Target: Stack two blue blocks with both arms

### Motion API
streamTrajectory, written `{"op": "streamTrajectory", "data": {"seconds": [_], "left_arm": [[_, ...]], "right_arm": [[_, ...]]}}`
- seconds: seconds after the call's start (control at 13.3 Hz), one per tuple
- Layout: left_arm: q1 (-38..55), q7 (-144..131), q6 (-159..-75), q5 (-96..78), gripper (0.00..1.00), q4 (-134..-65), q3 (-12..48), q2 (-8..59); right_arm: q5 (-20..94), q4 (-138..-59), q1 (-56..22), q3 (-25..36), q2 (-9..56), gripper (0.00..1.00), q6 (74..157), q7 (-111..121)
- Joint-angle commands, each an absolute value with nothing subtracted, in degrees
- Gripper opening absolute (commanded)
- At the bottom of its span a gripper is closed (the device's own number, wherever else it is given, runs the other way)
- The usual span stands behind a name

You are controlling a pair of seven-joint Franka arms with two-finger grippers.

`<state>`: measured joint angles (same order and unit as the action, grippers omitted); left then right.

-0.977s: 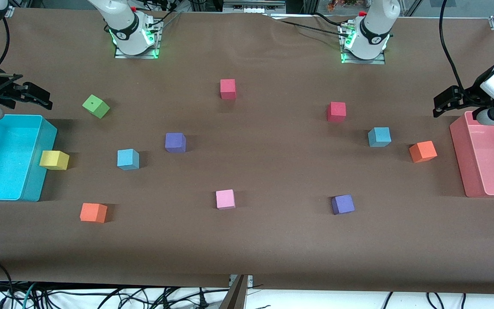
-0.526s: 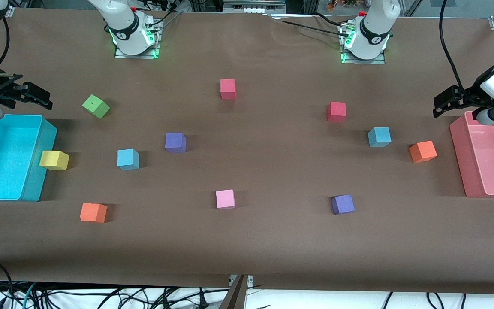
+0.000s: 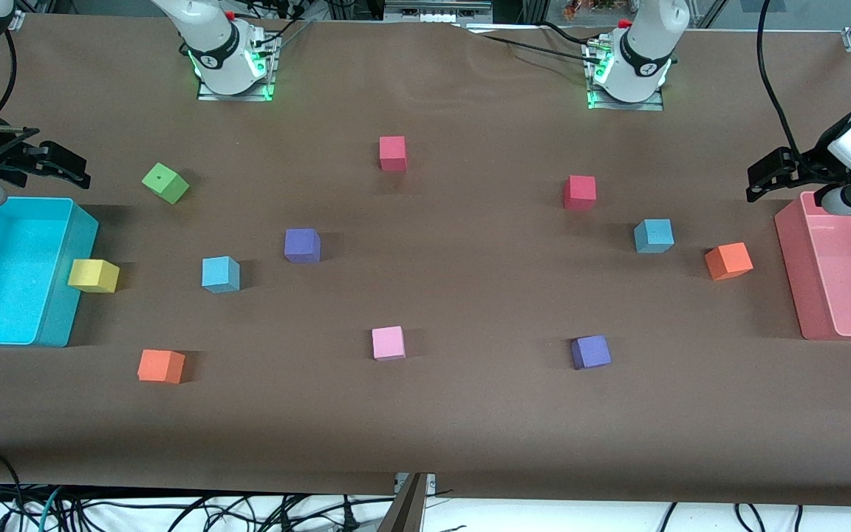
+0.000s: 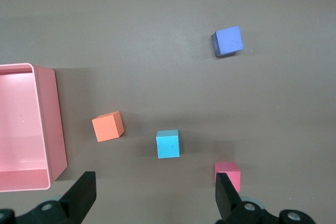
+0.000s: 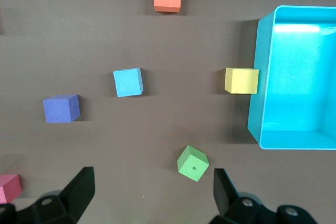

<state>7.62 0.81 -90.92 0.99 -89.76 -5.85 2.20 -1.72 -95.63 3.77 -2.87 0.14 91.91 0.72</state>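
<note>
One light-blue block (image 3: 220,274) lies toward the right arm's end of the table; it also shows in the right wrist view (image 5: 128,82). The other light-blue block (image 3: 653,236) lies toward the left arm's end; it also shows in the left wrist view (image 4: 168,144). My right gripper (image 3: 56,164) hangs open and empty high over the table by the cyan bin, as its wrist view (image 5: 152,187) shows. My left gripper (image 3: 769,175) hangs open and empty high by the pink bin, as its wrist view (image 4: 156,192) shows. Both arms wait.
A cyan bin (image 3: 63,295) stands at the right arm's end with a yellow cube (image 3: 93,275) against it. A pink bin (image 3: 791,266) stands at the left arm's end. Green (image 3: 165,182), purple (image 3: 302,245), red (image 3: 579,192), orange (image 3: 728,261) and pink (image 3: 388,343) cubes lie scattered.
</note>
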Motion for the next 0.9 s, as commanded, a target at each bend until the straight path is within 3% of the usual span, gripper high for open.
{"op": "streamTrajectory", "data": {"seconds": [0.0, 0.83], "left_arm": [[7.21, 1.32, -90.17, -0.7, 1.0, -87.8, -5.8, 3.08], [7.12, 0.17, -90.35, -1.67, 1.0, -87.89, -5.89, 3.43]], "right_arm": [[-0.79, -95.71, 4.39, -3.25, -0.35, 1.0, 91.32, 0.79], [-0.79, -95.8, 4.39, -3.25, 2.02, 1.0, 92.37, 0.88]]}}
